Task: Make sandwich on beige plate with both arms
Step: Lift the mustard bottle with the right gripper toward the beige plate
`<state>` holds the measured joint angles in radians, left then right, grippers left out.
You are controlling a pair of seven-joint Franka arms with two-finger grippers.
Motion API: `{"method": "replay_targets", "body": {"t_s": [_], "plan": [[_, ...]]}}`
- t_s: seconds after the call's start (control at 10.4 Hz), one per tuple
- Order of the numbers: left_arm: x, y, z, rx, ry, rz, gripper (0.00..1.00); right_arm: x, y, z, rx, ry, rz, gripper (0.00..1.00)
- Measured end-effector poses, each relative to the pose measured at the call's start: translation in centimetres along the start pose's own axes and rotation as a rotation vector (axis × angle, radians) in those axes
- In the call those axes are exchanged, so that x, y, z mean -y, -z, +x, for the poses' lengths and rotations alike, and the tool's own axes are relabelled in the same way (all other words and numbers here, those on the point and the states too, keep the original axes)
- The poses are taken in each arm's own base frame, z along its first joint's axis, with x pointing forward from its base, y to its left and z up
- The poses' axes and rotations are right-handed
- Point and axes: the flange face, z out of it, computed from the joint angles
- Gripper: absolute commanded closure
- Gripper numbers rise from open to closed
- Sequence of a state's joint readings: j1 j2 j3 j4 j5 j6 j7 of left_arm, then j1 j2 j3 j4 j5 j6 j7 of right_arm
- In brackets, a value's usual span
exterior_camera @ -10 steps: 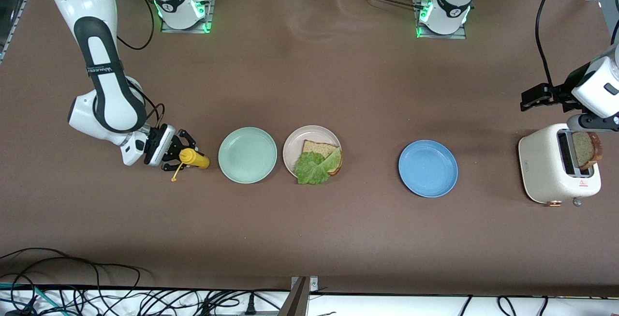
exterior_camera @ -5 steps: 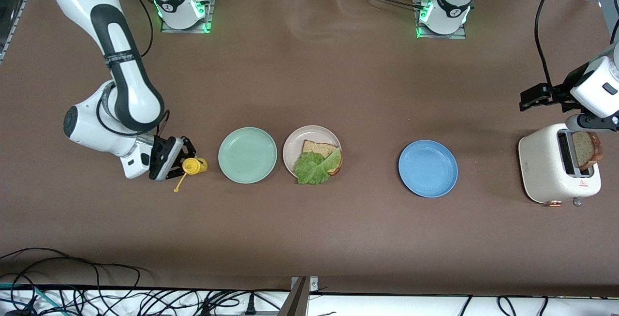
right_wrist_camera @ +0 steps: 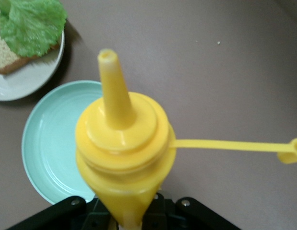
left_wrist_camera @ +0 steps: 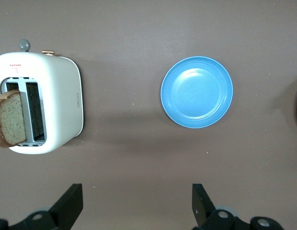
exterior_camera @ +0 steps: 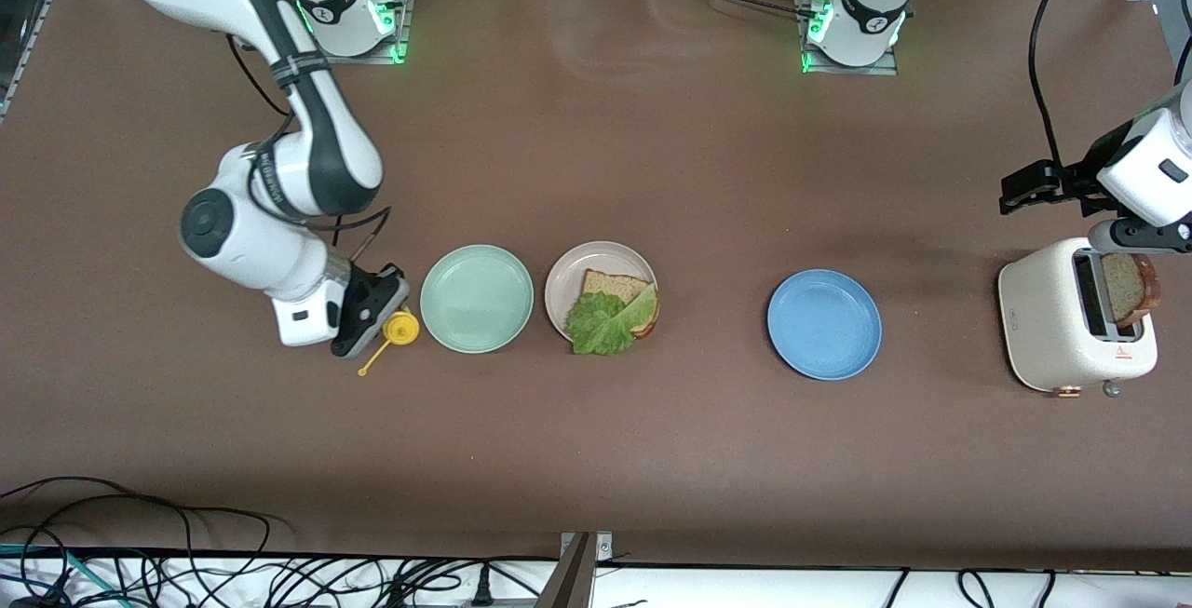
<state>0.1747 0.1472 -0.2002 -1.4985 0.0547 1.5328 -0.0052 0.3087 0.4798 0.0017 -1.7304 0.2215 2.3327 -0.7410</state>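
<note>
The sandwich is about half built, by my reading: on the round pale beige plastic plate (exterior_camera: 601, 288) one square brown wholegrain toast slice (exterior_camera: 615, 288) lies under a ruffled green lettuce leaf (exterior_camera: 605, 323) that hangs over the plate's rim on the side nearer the front camera, and no top slice is on yet. That second slice (exterior_camera: 1131, 287) stands up out of a slot of the white toaster (exterior_camera: 1052, 324), well toward the left arm's end of the table (exterior_camera: 596, 152) from the beige plate. The round mint-green plate (exterior_camera: 477, 298) just beside the beige plate, toward the right arm's end, holds nothing; the round blue plate (exterior_camera: 824, 324), between the beige plate and the toaster, is likewise bare. The right claw (exterior_camera: 377, 315) is clamped on a yellow squeeze bottle (right_wrist_camera: 123, 143), uncapped with its cap (right_wrist_camera: 291, 150) dangling on its strap, over the table just beside the mint plate. The left claw (left_wrist_camera: 137, 207) hangs with its fingers spread, holding nothing, beside the toaster. Sauce and the top slice seem left to do.
</note>
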Motion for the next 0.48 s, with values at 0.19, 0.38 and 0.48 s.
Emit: {"method": "replay_targets", "body": {"t_s": [0.19,0.38,0.48], "plan": [[-0.1,0.0,0.0,0.001,-0.002,0.000,0.00,3.7,-0.1,2.6,0.043,-0.040,-0.051,1.00],[-0.3,0.0,0.0,0.001,-0.005,0.000,0.00,8.4,-0.3,5.1,0.116,-0.089,-0.100,1.00],[-0.3,0.0,0.0,0.001,-0.006,0.000,0.00,10.7,-0.2,6.4,0.151,-0.115,-0.127,1.00]]}}
